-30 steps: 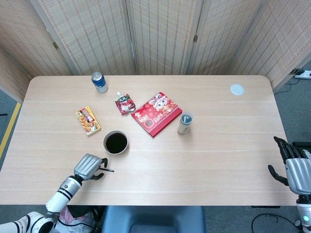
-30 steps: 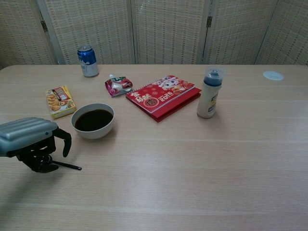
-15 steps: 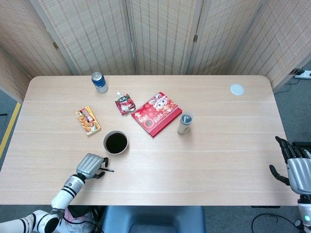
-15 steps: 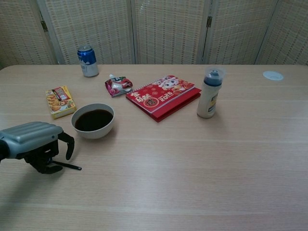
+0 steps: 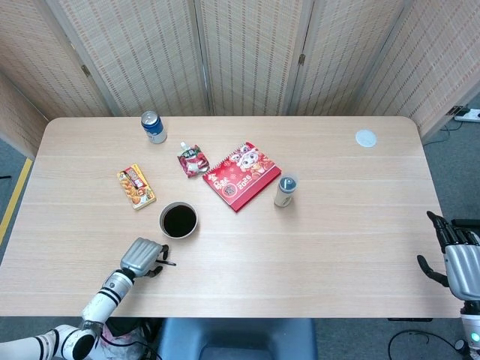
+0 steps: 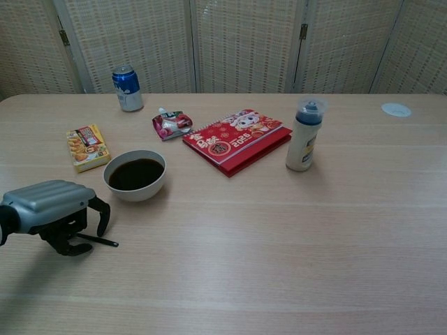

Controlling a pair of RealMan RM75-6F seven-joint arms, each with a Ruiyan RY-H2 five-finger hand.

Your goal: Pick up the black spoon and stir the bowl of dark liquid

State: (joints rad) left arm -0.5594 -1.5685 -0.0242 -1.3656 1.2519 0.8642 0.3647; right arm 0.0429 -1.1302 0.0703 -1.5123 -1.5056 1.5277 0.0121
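The black spoon (image 6: 98,241) lies flat on the wooden table (image 6: 279,237), near the front left edge, with its thin handle pointing to the right. The left hand (image 6: 52,213) is bent over the spoon's other end, fingers curled down around it and touching the table; whether the fingers really grip the spoon I cannot tell, because the hand hides that end. In the head view the same hand (image 5: 142,257) sits just in front of the bowl of dark liquid (image 5: 178,220), close to it but apart. The bowl (image 6: 135,174) is white and stands upright, and the liquid is near its rim.

Behind the bowl to the left lies a yellow snack box (image 5: 136,186), further back a small red pouch (image 5: 193,160) and a blue drink can (image 5: 153,127) near the far edge. A red notebook (image 5: 241,175) lies at the middle, and just beside it to the right stands a cream bottle with blue cap (image 5: 285,190). A small white disc (image 5: 365,138) lies near the far right corner.

The right hand (image 5: 457,259) is beyond the right table edge, fingers spread and holding nothing. The front middle and right part of the table is bare wood.
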